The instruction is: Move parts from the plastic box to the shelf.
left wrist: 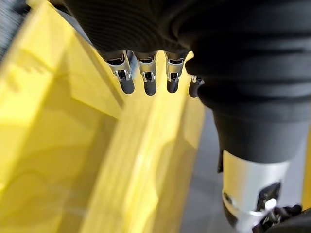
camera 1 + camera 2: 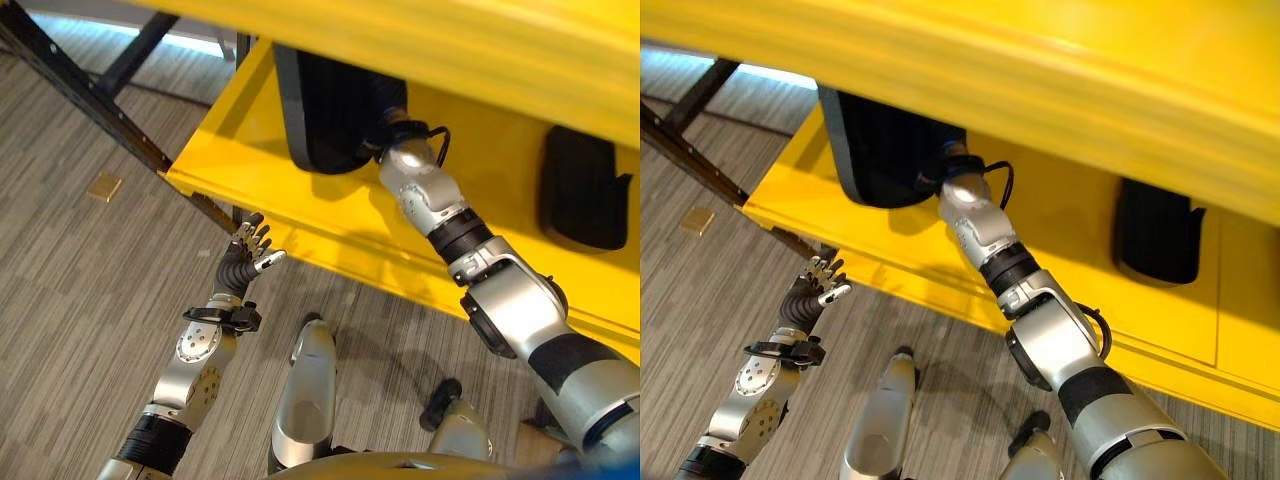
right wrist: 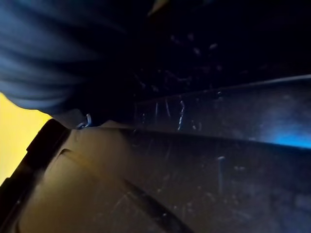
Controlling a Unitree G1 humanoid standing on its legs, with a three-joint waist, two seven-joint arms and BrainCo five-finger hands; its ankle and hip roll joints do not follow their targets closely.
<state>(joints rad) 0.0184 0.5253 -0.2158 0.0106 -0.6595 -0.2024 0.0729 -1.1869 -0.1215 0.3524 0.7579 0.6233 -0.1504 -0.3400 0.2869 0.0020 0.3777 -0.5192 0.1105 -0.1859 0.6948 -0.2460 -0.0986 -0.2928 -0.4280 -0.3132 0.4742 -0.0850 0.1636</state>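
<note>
One black part is lying on the yellow shelf, the right hand, fingers hidden, holding another nearer its left edge, which needs seating well behind the front lip, while the left hand is hanging spread below.

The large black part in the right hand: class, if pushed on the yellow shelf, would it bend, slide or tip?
The black part looks moulded and rigid, so it probably won't flex. It is held broad face up, so it probably won't tip. The smooth yellow shelf likely lets it slide.
</note>
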